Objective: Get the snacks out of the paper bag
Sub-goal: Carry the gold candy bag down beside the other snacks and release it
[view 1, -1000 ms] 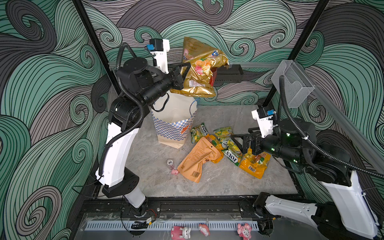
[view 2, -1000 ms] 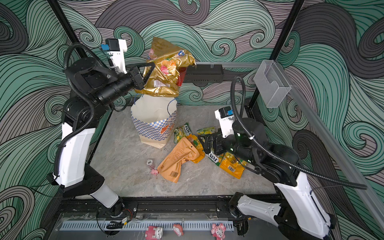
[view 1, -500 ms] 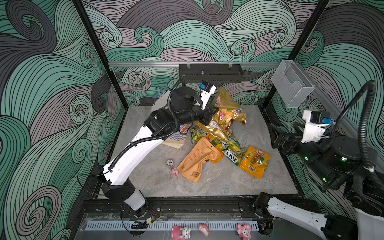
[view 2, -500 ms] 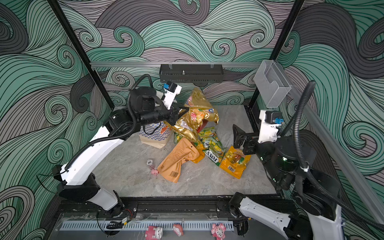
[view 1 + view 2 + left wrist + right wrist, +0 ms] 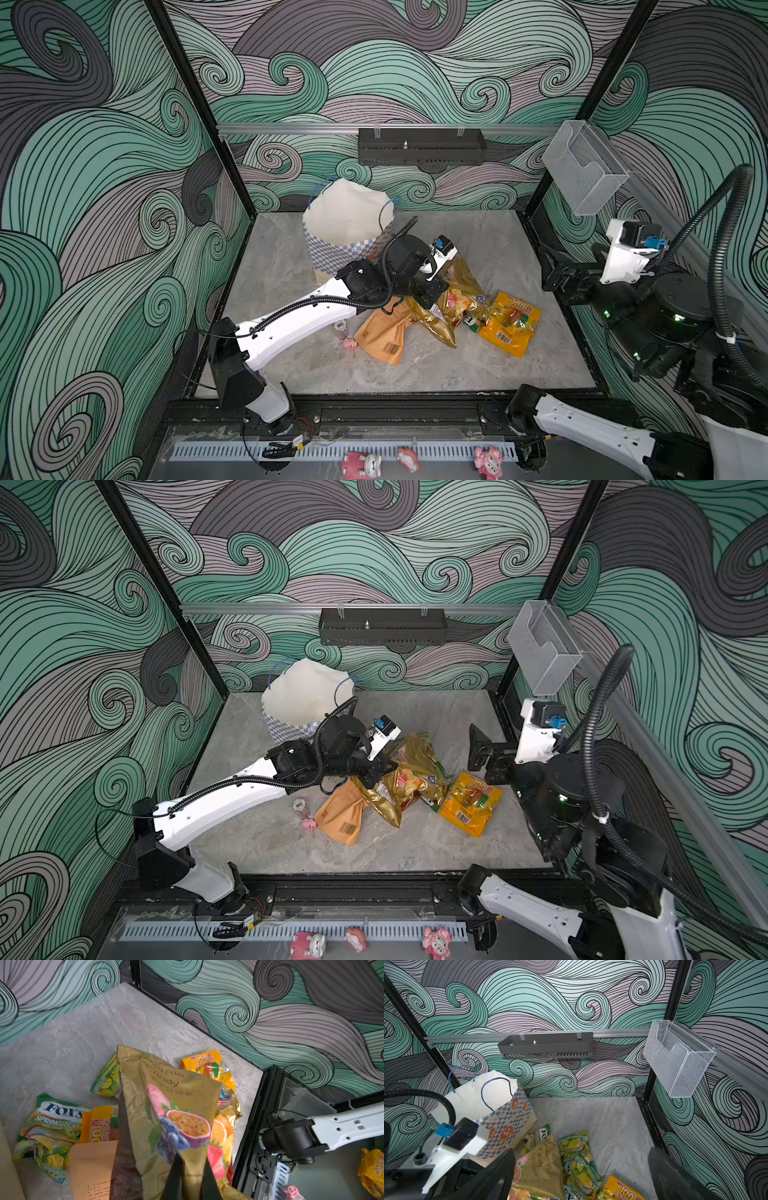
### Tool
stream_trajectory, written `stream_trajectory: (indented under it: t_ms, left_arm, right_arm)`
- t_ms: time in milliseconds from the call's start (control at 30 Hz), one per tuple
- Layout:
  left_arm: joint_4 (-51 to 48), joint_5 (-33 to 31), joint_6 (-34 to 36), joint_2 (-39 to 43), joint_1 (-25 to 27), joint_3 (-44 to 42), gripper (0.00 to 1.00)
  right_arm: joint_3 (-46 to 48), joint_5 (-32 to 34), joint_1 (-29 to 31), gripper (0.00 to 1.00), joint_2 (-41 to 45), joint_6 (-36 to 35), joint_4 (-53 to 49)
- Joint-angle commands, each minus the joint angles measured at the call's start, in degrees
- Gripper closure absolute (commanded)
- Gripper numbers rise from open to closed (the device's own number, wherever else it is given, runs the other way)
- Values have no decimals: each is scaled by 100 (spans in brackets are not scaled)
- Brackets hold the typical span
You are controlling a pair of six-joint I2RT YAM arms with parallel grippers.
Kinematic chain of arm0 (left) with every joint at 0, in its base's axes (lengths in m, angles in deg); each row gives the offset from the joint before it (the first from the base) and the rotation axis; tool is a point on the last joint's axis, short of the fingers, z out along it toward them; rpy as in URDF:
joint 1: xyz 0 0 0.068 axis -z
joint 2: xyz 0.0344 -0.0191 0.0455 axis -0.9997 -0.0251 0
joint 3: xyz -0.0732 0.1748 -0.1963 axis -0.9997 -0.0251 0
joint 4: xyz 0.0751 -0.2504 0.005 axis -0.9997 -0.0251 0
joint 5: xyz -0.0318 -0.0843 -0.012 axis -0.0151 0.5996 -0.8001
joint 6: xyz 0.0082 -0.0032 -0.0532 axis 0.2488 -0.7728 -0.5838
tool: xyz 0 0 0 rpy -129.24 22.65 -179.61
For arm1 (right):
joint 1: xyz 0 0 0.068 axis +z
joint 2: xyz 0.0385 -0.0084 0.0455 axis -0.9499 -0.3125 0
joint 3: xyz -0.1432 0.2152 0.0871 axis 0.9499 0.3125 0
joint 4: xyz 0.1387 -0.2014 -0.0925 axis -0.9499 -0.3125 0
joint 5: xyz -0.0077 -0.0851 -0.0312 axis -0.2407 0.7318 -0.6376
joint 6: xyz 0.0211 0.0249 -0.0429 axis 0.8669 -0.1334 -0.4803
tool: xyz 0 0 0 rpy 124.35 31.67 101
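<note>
Left hand (image 5: 192,1169) is clamped on the gold foil bag (image 5: 172,1095), low over the snack pile mid-worktop (image 5: 478,365). Around it lie the tan pouch (image 5: 384,332), green candy bags (image 5: 579,1159) and orange bag (image 5: 509,322). A pig figurine (image 5: 350,345) and small bottle (image 5: 340,325) sit beside the pouch. Paper bag (image 5: 345,216) stands upright by the far edge, contents unclear. Right hand (image 5: 548,270) is wide apart and empty at the right edge.

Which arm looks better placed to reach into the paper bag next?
Left, probably. The left claw is beside the paper bag, though shut on the gold foil bag, so it must let go first. The right claw is open and empty but farther off, at the table's right edge.
</note>
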Motion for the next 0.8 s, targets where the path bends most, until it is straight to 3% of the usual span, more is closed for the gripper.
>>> stream_trajectory:
  t_ms: [0, 367, 767]
  left_arm:
    - [1204, 125, -237, 237, 2, 32, 100]
    - [1827, 558, -621, -412, 113, -471, 100]
    - [1318, 590, -233, -1072, 136, -563, 100]
  right_arm:
    - [48, 111, 28, 1, 105, 146, 100]
    - [186, 11, 28, 1, 122, 284, 97]
    - [535, -465, 28, 1, 295, 563, -195]
